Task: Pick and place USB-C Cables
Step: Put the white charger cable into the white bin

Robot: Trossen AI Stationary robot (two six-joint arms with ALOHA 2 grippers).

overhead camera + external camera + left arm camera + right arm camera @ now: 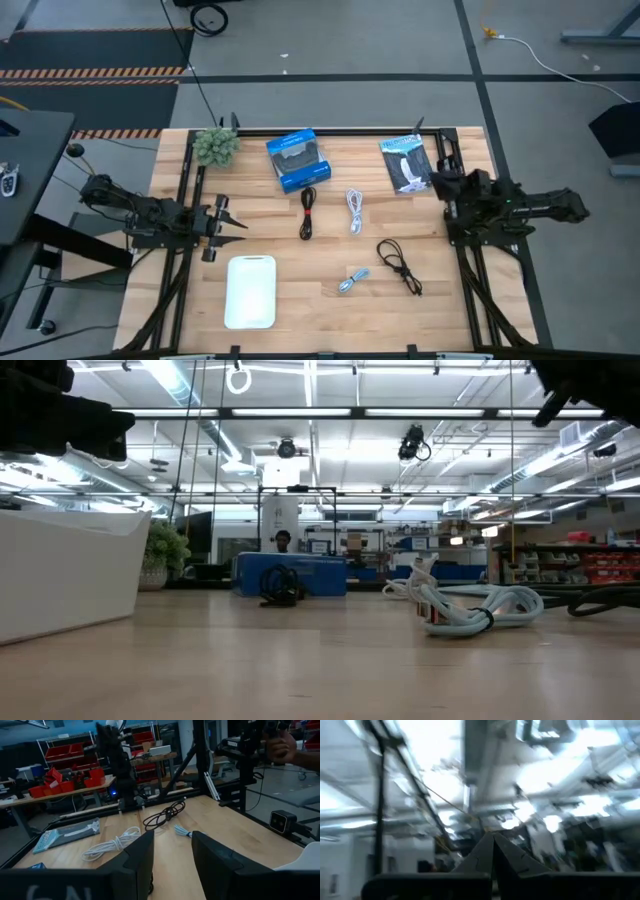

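Observation:
Four coiled cables lie on the wooden table: black with red [307, 212], white [355, 210], black [400, 265] and light blue-grey [352, 281]. The left wrist view shows the white cable [112, 845], black cable [165, 815] and blue-grey cable [182, 831] ahead. My left gripper [222, 228] [172, 857] is open, hovering at the table's left side behind the white tray, well left of the cables. My right gripper [493, 840] is shut and tipped up toward the ceiling; its arm [480, 200] is folded at the table's right edge.
A white tray [250, 291] sits near the front left. A blue box [298, 160], a black-and-white flat packet [406, 165] and a small plant [215, 146] line the far edge. A black frame [470, 285] runs along the table's sides. A person's hand [282, 742] shows beyond the table.

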